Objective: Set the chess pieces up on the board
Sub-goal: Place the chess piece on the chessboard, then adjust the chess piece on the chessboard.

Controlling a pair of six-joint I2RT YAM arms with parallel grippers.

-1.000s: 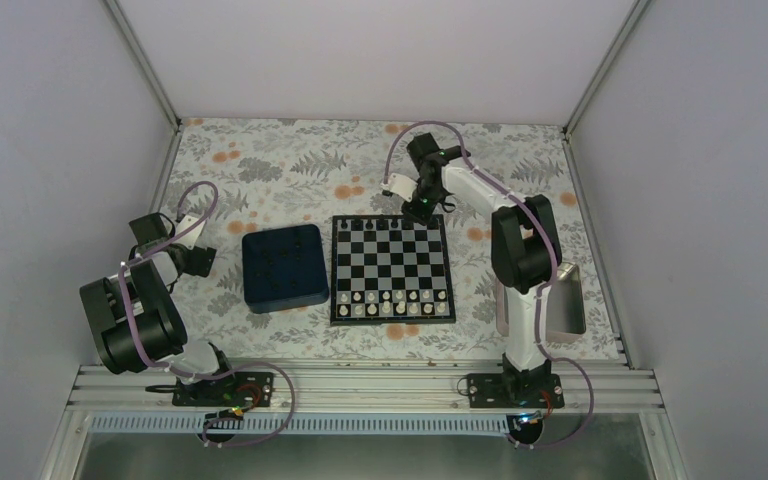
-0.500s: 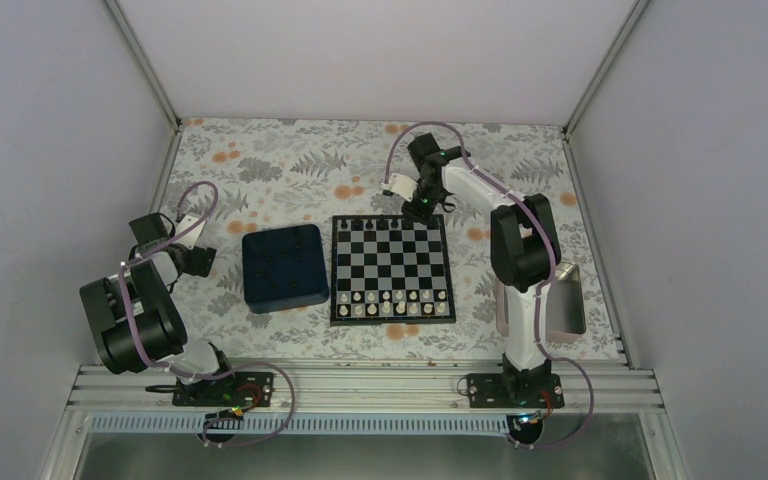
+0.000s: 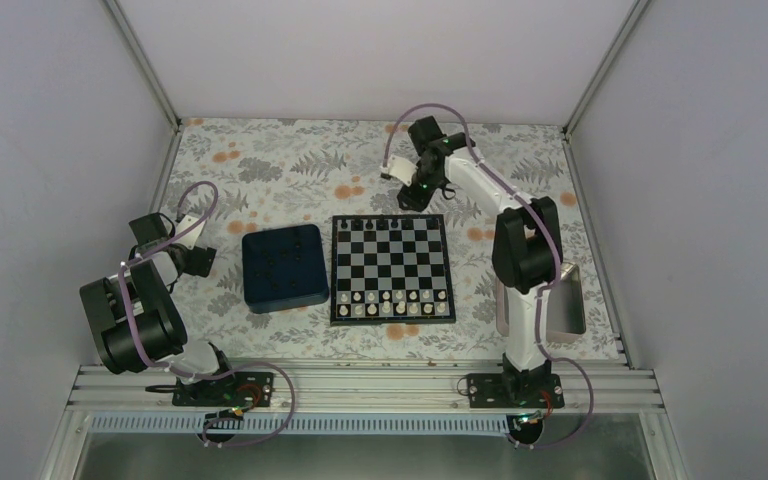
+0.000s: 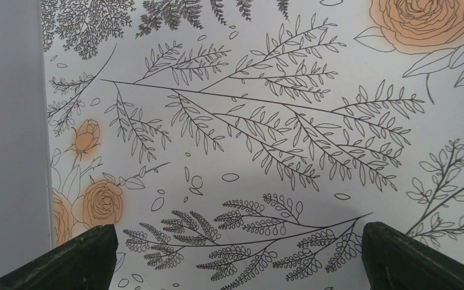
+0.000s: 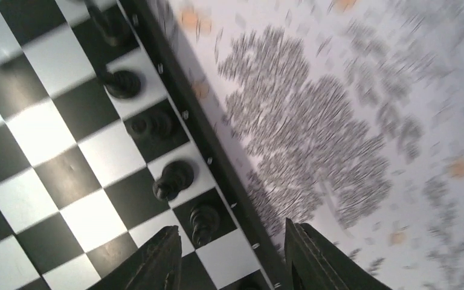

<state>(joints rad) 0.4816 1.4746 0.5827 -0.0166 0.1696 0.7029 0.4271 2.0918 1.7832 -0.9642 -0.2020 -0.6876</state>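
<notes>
Filling black back rank, by the look | left gripper (image 4: 237,232) wide, empty, well left of board (image 3: 391,262) | dark blue tray (image 3: 283,266) just left of board | chess pieces (image 5: 172,180) on board's far edge | right gripper (image 5: 231,226) parted, empty, over that edge | next: fetch another black piece, fine pinch needed

No legible text, label or number on board (image 3: 392,267), blue tray (image 3: 283,266), floral table cover (image 3: 290,165). Right wrist view blurred: fine print possibly missed.
</notes>
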